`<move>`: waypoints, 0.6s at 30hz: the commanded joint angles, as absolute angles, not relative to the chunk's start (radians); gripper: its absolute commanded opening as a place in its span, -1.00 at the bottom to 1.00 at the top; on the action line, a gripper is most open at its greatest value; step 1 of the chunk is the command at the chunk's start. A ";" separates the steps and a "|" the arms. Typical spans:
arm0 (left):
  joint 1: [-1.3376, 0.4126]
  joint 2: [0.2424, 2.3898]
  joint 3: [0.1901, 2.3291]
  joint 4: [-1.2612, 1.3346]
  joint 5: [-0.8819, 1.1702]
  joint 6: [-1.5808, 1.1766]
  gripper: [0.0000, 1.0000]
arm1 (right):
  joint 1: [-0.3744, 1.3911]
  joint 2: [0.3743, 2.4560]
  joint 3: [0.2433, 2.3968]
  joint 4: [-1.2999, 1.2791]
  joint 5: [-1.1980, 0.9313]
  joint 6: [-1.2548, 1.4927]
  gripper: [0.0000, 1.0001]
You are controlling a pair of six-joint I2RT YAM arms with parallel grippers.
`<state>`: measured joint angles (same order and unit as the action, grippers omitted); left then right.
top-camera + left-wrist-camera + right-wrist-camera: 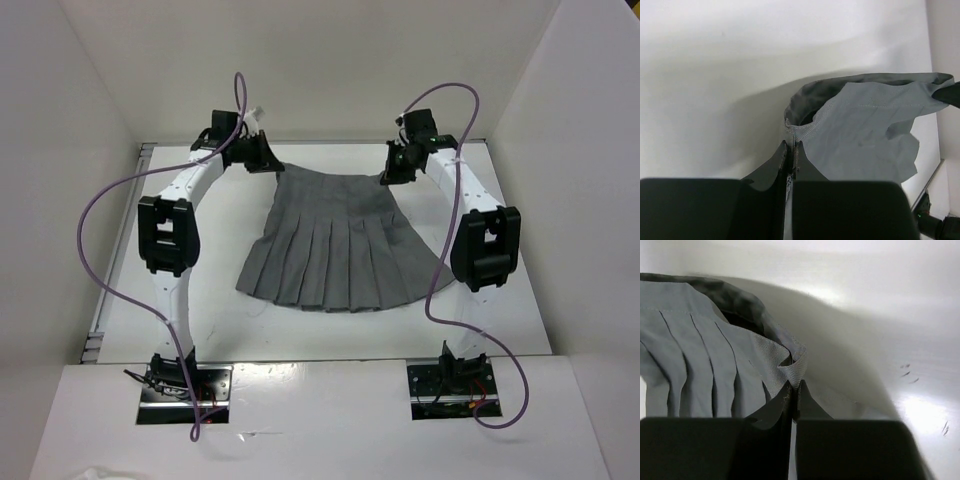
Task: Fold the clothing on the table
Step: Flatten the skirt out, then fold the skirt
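Skirt's hem end lies on table (215, 300), waistband held up at 12 o'clock; left gripper (268, 163) and right gripper (391, 174) each pinch 1 waistband corner. Thin bites could slip, dropping 1 corner mid-fold.

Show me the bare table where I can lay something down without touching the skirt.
Widest free patch: the table strip between the skirt hem and the arm bases. A smaller one lies between the skirt and the left arm. Crowded: the far corners, where left gripper and right gripper pinch the waistband.

white arm links (172, 295), black joint housings (166, 235), purple cables (240, 95), black wedge jaws, metal base plates (215, 385)
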<state>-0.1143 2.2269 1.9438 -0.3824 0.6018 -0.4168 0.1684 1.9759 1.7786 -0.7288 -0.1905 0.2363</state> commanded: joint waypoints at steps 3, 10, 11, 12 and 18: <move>-0.109 2.253 2.048 -0.388 0.634 -0.391 -1.00 | 0.149 1.976 1.894 -0.675 -0.167 0.212 -1.00; -0.109 2.194 1.947 -0.397 0.621 -0.391 -1.00 | 0.118 1.954 1.885 -0.689 -0.201 0.212 -1.00; -0.109 2.169 1.924 -0.397 0.621 -0.391 -1.00 | 0.118 1.936 1.870 -0.702 -0.189 0.212 -1.00; -0.109 2.152 1.895 -0.397 0.621 -0.391 -1.00 | 0.118 1.922 1.861 -0.718 -0.189 0.212 -1.00; -0.109 1.977 1.718 -0.374 0.597 -0.400 -1.00 | 0.118 1.755 1.726 -0.753 -0.189 0.236 -1.00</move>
<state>-0.1139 2.1204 1.7493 -0.3981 0.6064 -0.4191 0.1242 1.9068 1.7649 -0.7311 -0.1921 0.2298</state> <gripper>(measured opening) 0.030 0.026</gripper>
